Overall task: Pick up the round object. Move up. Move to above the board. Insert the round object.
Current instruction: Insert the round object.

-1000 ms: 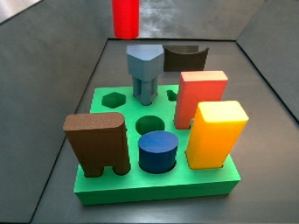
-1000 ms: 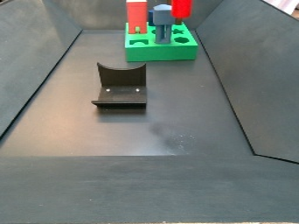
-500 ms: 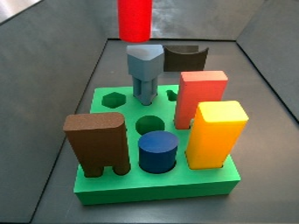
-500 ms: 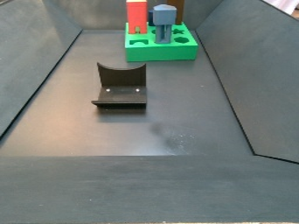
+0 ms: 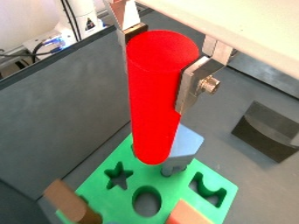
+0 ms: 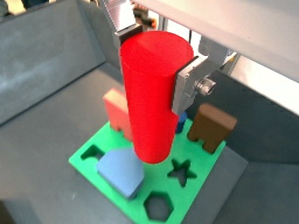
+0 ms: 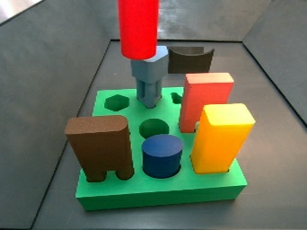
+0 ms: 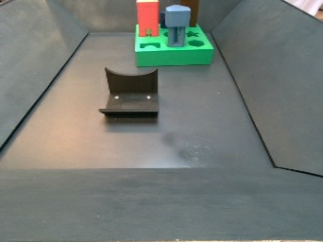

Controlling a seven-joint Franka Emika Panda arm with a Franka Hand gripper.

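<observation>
- Round object (image 5: 158,92): plain bright red cylinder, tall and slim, smooth, held upright in the air.
- Gripper (image 6: 149,52) is positioned above the board (image 7: 120,193); jaws are clamped on the cylinder's upper part, one silver finger (image 5: 194,83) seen pressed to its side.
- Board: flat green slab at the far end of the counter; a round hole (image 7: 153,127) is seen open.
- Fixture (image 8: 128,92) stands mid-counter, well apart.

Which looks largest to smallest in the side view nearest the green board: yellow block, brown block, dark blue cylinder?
1. Yellow block
2. Brown block, close to the yellow, so unsure
3. Dark blue cylinder, clearly smallest
The gripper's jaws, holding the red cylinder above, are out of frame here.
</observation>
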